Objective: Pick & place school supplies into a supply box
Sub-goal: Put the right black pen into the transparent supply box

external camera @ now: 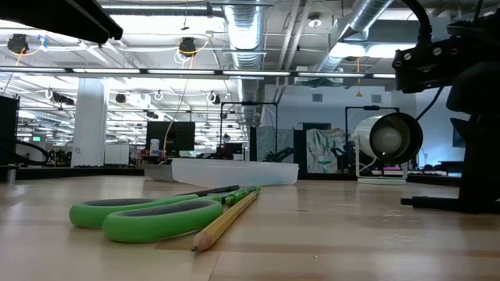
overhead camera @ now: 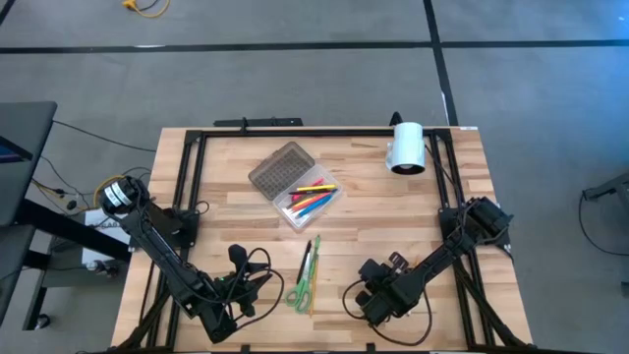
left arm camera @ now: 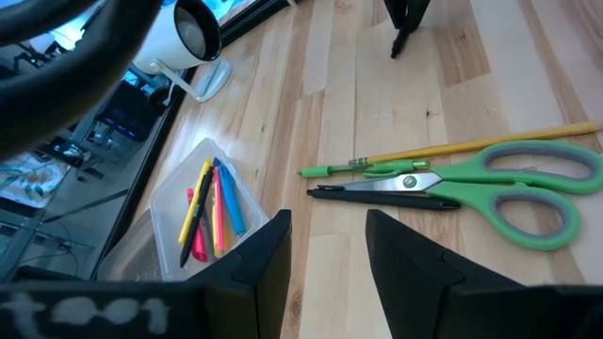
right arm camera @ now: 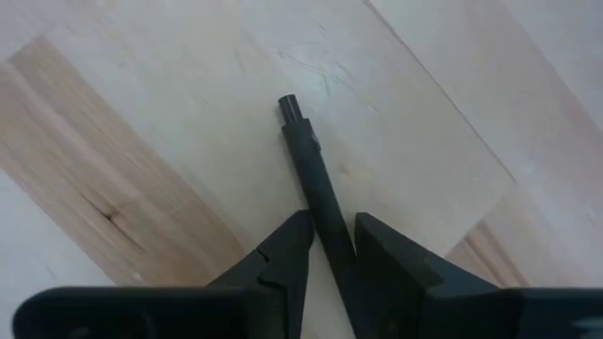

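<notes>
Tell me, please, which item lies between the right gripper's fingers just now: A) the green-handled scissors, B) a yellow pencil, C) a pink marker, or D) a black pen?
D: in the right wrist view a black pen runs down between the right gripper fingers, over bare wood.
</notes>
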